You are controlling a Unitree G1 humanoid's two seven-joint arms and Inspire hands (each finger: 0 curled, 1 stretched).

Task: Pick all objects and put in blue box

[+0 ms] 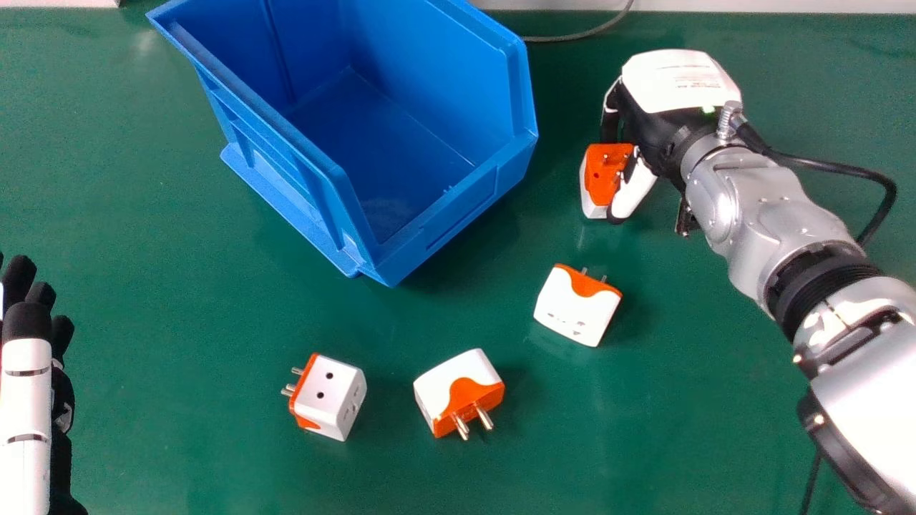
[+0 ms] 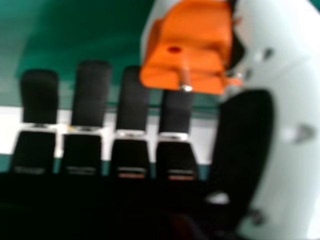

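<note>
blue box (image 1: 465, 207) sits at an angle on the green table (image 1: 179, 322), all four plug adapters outside it. right hand (image 1: 673, 86) is closed around one orange-and-white adapter (image 1: 605, 175) just off the box's right side, can't tell how firmly. left hand (image 1: 27, 322) is at the head view's left edge, fingers out pretty straight. other adapters: one (image 1: 578, 306) nearer the robot than that, one (image 1: 459, 392) front and centre, one (image 1: 328, 395) left of that, prongs pointing left.

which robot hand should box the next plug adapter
Right, I'd say: the right robot hand is at a plug adapter near the blue box, the left robot hand well away from both.
</note>
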